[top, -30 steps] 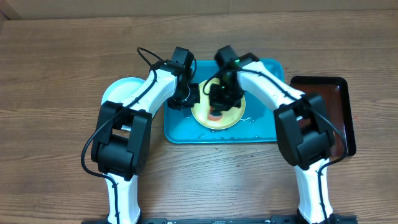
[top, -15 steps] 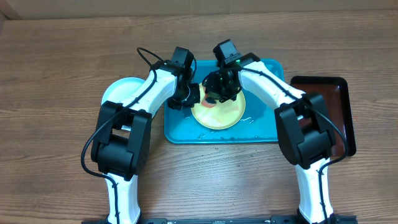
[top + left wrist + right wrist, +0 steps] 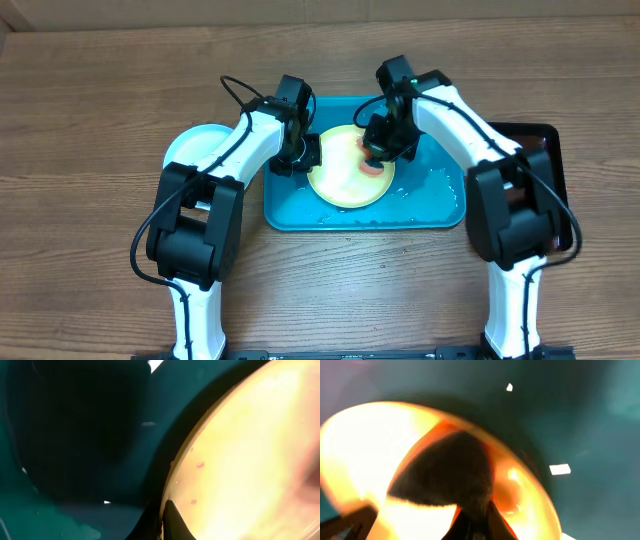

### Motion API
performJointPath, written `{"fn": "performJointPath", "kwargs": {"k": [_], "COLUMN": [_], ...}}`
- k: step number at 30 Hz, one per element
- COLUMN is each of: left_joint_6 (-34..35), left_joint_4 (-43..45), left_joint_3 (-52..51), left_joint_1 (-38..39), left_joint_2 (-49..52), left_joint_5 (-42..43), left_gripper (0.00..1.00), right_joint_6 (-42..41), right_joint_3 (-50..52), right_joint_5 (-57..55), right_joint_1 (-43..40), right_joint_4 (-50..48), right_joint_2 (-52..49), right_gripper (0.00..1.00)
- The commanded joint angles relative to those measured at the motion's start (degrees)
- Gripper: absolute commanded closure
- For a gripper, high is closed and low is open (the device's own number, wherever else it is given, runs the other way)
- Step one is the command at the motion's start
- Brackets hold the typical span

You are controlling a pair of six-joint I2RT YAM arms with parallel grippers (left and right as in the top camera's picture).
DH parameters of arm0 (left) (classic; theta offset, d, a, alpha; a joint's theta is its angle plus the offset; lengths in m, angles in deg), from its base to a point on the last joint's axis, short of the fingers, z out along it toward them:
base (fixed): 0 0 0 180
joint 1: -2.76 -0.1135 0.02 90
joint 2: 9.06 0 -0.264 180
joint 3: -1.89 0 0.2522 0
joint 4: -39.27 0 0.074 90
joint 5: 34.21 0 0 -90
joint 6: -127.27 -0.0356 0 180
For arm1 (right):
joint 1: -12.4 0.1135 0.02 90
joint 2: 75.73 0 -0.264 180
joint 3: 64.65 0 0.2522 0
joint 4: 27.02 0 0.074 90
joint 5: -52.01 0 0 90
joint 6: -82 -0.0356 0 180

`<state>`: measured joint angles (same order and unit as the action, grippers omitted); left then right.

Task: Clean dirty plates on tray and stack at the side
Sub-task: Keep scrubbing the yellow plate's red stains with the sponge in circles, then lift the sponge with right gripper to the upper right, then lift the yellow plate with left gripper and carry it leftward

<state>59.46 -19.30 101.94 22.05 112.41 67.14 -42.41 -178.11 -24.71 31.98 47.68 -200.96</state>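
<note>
Centre-frame on tray (image 3: 430, 198), left claw (image 3: 306, 157) is pinching plate (image 3: 340, 186) rim and right claw (image 3: 378, 160) is gripping sponge (image 3: 445, 470). Recommending firm hold, short strokes.

Overhead looks straight down; both wrist views sit close over the yellow plate (image 3: 340, 186).

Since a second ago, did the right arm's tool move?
Yes. The right tool slid right, toward the dark brown tray, from the yellow plate's middle to its right edge.
</note>
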Motion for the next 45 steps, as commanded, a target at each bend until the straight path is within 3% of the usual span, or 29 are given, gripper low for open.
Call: {"fn": "performJointPath", "kwargs": {"k": [1,7,12,23,29,39,45], "left_joint_6": [-4.44,-7.91,-8.57,-10.45,-10.73,-11.32,-11.3], "left_joint_4": [1.4,1.97,1.14,-1.05,-1.44,0.17,2.14], "left_joint_3": [-0.72,0.59,3.15,4.61,4.61,4.61,4.61], "left_joint_1": [-0.15,-0.22,-0.2,0.44,4.39,15.96,19.34], "left_joint_2": [1.84,0.0,-4.09,-14.82,-18.36,-19.12,-19.12], "left_joint_5": [-2.54,-3.32,-9.03,-23.41,-36.52,-66.38,-75.76], "left_gripper": [0.96,0.96,0.96,0.96,0.96,0.96,0.96], "right_joint_6": [3.06,7.1,9.75,12.02,12.2,12.2,12.28], "right_joint_3": [-2.05,-2.05,-2.05,-2.03,-2.03,-2.03,-2.03], "right_joint_5": [-1.46,-1.44,-1.9,-1.9,-1.9,-1.9,-1.92], "right_joint_1": [-0.96,-6.97,-13.64,-20.92,-20.94,-20.94,-20.94], "right_joint_4": [0.24,2.97,6.29,9.68,9.68,9.73,9.92], "right_joint_2": [11.3,21.88,27.63,29.31,29.31,29.31,29.29], "right_gripper": [0.96,0.96,0.96,0.96,0.96,0.96,0.96]}}
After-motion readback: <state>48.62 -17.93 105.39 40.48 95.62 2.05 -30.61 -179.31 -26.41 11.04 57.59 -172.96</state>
